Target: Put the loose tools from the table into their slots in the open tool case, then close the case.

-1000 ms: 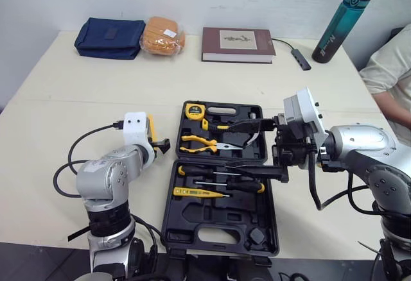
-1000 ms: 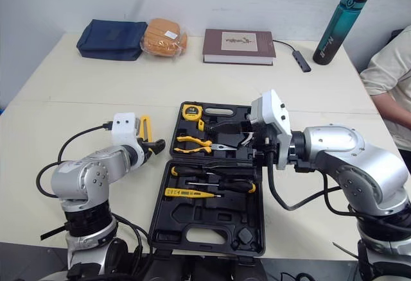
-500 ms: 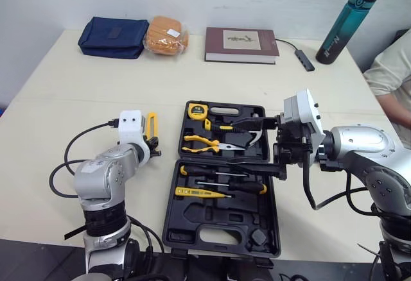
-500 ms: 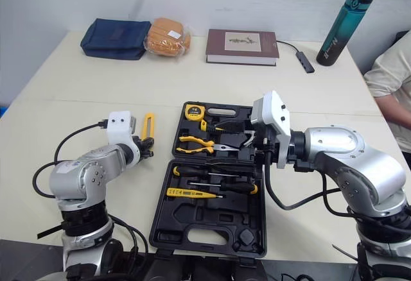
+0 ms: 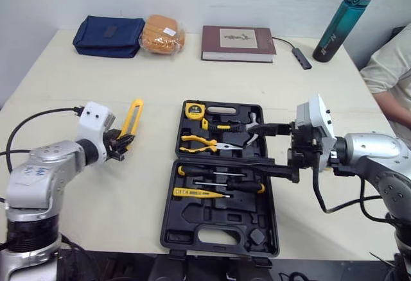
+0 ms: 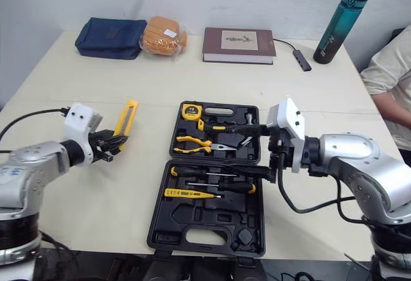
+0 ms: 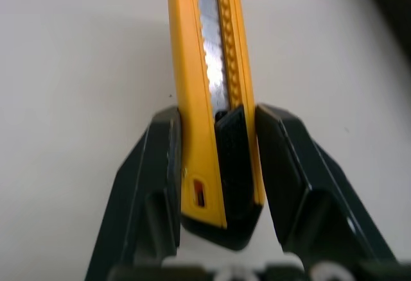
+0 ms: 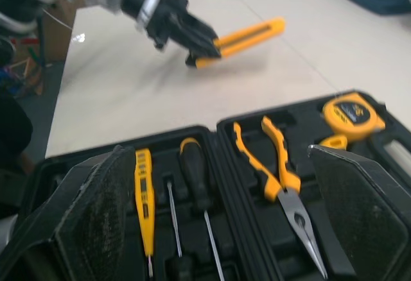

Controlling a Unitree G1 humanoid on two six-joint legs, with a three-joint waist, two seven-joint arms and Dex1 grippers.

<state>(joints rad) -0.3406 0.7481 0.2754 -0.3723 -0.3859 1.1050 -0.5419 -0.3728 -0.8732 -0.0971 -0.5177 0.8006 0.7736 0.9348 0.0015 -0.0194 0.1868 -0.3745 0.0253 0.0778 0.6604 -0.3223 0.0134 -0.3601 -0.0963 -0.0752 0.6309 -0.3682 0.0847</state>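
Holds the yellow utility knife [image 5: 132, 115] by its butt end in the clenched left gripper [image 5: 119, 147], just above the tabletop [image 5: 96, 69] well left of the open tool case [image 5: 221, 233]. Shows from the left wrist its steel blade strip, black slider and small red mark. Has the right gripper [image 8: 217, 159] spread wide over the case, near the pliers [image 8: 282, 185] and tape measure [image 8: 352, 115]. Cannot read the water bottle [image 5: 340, 21] lettering.

The left gripper [image 5: 119, 145] has swung out away from the case [image 5: 221, 229], taking the yellow knife [image 5: 133, 115] with it in its fingers [image 7: 157, 165]. The right gripper [image 5: 263, 147] has drawn back a little toward the case's right edge.
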